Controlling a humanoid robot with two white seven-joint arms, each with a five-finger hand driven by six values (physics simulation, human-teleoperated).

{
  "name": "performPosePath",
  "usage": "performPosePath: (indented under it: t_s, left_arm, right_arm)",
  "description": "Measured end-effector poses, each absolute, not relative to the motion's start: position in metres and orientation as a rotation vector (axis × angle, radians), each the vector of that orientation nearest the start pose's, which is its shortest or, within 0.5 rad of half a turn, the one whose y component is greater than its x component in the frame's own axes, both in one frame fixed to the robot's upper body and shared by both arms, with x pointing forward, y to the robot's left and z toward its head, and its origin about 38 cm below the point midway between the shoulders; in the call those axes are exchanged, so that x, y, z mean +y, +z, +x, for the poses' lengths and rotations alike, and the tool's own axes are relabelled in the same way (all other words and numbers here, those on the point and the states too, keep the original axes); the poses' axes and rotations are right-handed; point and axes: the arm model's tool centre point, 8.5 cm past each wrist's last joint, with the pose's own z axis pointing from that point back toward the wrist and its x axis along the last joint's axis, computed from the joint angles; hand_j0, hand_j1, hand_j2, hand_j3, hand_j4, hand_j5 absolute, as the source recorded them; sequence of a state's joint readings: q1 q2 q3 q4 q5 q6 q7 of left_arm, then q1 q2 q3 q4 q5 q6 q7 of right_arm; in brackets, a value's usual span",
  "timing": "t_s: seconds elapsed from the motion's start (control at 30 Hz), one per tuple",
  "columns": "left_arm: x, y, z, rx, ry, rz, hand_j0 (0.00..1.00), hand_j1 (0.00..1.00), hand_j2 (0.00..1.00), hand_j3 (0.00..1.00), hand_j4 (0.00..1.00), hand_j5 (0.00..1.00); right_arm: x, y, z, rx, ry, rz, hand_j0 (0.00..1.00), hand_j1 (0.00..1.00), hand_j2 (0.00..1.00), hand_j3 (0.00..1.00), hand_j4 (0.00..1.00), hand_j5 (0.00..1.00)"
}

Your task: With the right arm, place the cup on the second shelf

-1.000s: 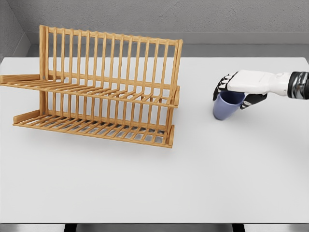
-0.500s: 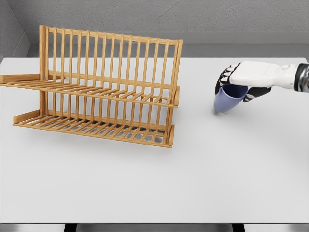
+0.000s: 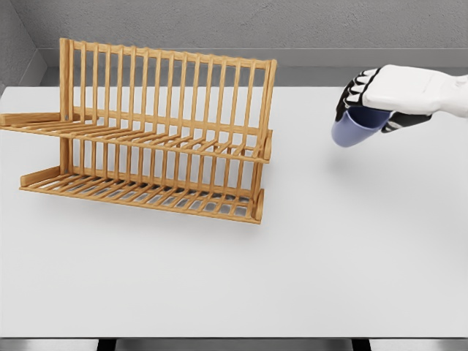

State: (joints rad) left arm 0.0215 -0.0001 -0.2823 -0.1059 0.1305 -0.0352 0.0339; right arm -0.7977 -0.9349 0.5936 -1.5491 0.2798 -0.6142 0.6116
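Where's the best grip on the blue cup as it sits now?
At the rim, from above, as the right hand has it: the fingers wrap the open top of the cup, which hangs tilted above the table. Its tapered lower body looks likelier to slip.

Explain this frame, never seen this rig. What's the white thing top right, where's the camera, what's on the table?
This is a simulator render, seen from a camera on a humanoid robot's head, looking down at a white table. The white shape at the upper right is the robot's right hand, on an arm that enters from the picture's right edge. Its dark fingers are curled around the rim of a blue cup, which hangs tilted above the table with a faint shadow beneath it, so it is lifted clear. On the left stands a wooden dish rack with two slatted shelves, one above the other, and an upright slatted back. Both shelves hold nothing. The cup is well to the right of the rack, not yet over it. The left arm is out of view.
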Motion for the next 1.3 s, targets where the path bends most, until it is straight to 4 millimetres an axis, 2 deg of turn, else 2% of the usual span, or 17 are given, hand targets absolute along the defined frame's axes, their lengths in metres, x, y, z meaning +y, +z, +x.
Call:
performPosePath:
  t_s: [0.1,0.2,0.5,0.83,1.3]
  left_arm:
    - [0.264,-0.263,0.026,-0.113,-0.154,0.095,1.00,1.00,1.00,1.00,1.00,1.00]
    - [0.264,-0.263,0.026,-0.113,-0.154,0.095,1.00,1.00,1.00,1.00,1.00,1.00]
    - [0.264,-0.263,0.026,-0.113,-0.154,0.095,1.00,1.00,1.00,1.00,1.00,1.00]
    - [0.264,-0.263,0.026,-0.113,-0.154,0.095,1.00,1.00,1.00,1.00,1.00,1.00]
    - [0.264,-0.263,0.026,-0.113,-0.154,0.095,1.00,1.00,1.00,1.00,1.00,1.00]
  right_arm:
    - [-0.314,0.329,0.426,1.966,-2.876,0.766,0.64,0.64,0.64,0.64,0.64,0.64]
    - [-0.307,0.341,0.420,1.952,-2.826,0.782,0.64,0.64,0.64,0.64,0.64,0.64]
    - [-0.278,0.354,0.400,1.911,-2.724,0.726,0.64,0.64,0.64,0.64,0.64,0.64]
    - [-0.269,0.365,0.398,1.914,-2.675,0.731,0.64,0.64,0.64,0.64,0.64,0.64]
    - [-0.225,0.373,0.402,1.963,-2.553,0.628,0.64,0.64,0.64,0.64,0.64,0.64]
